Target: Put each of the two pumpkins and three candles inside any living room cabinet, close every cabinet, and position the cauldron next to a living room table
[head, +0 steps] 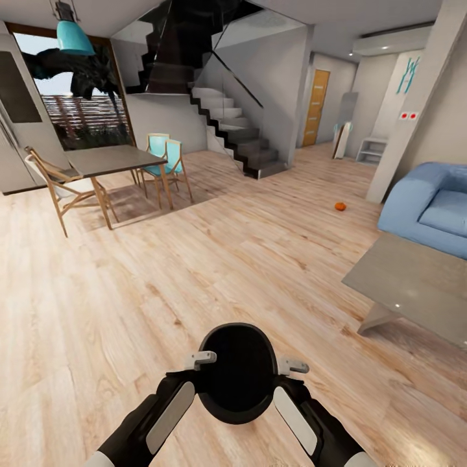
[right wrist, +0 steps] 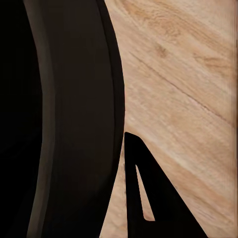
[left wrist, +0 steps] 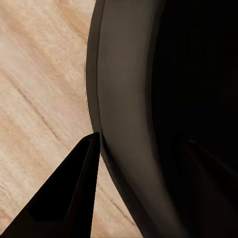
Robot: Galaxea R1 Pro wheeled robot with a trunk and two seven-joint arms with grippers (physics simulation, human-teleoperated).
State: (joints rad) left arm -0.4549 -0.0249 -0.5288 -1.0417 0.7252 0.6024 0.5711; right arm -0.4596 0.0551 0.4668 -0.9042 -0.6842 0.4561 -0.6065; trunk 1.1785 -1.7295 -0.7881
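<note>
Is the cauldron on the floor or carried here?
Carried: the cauldron hangs above the wood floor, with the left gripper and the right gripper clamped on its rim.

One round matte black cauldron point(head: 237, 376) sits near, between two dark robot arms, the left arm point(head: 152, 418) and the right arm point(head: 308, 421). One small orange pumpkin point(head: 340, 206) lies far right on the floor. One low grey coffee table point(head: 415, 282) stands right. One blue sofa point(head: 431, 207) is behind it. One dark dining table point(head: 107, 159) far left has three wooden chairs visible. One teal pendant lamp point(head: 71, 35) hangs above.
</note>
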